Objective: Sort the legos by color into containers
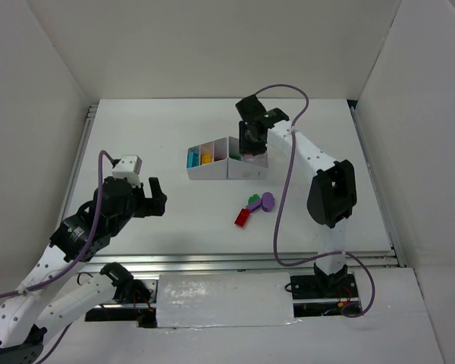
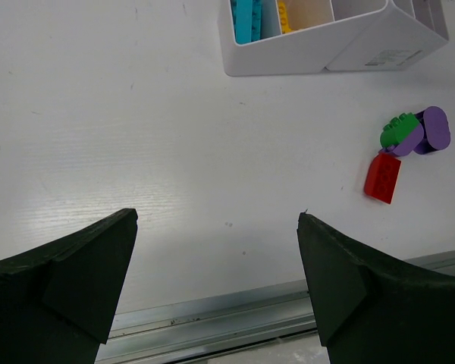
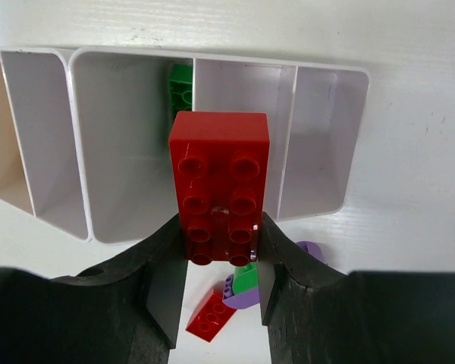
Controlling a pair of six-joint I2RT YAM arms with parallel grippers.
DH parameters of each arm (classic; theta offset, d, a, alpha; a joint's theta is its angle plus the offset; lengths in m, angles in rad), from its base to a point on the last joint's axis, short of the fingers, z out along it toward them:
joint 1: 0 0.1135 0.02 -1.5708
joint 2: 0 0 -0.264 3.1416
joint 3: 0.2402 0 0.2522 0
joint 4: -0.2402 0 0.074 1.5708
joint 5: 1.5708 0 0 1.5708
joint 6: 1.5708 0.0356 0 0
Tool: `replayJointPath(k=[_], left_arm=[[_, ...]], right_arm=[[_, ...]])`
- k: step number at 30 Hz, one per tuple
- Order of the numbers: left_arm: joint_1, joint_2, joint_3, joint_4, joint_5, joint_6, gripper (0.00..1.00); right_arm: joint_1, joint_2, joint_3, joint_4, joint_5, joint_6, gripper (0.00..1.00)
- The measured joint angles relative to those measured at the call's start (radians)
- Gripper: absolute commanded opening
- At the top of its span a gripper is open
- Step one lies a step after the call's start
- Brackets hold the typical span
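My right gripper (image 3: 220,262) is shut on a red lego brick (image 3: 220,186) and holds it above the white organizer tray (image 3: 129,231), over the wall between two compartments. A green brick (image 3: 180,89) lies in a compartment behind it. In the top view the right gripper (image 1: 250,136) hovers over the tray's (image 1: 212,171) right end; light blue (image 1: 192,158) and yellow (image 1: 206,158) bricks lie in its left compartments. On the table lie a red brick (image 1: 242,218), a green brick (image 1: 253,201) and two purple bricks (image 1: 268,201). My left gripper (image 2: 216,227) is open and empty, far left of them.
A metal rail (image 1: 250,262) runs along the table's near edge. White walls (image 1: 49,114) close in the left, back and right sides. The right arm's cable (image 1: 284,189) loops beside the loose bricks.
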Motion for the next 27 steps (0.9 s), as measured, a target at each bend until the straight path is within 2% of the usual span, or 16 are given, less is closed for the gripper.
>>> replayJointPath(k=[13, 25, 27], left_arm=[[0.0, 0.0, 0.0, 0.006, 0.001, 0.002, 0.99], [0.0, 0.0, 0.0, 0.006, 0.002, 0.002, 0.99], [0.0, 0.0, 0.0, 0.006, 0.002, 0.002, 1.0]], right_arm=[[-0.008, 0.001, -0.011, 0.001, -0.004, 0.0, 0.51], [-0.013, -0.003, -0.021, 0.007, -0.019, 0.0, 0.53], [-0.01, -0.021, -0.053, 0.017, -0.029, 0.005, 0.57]])
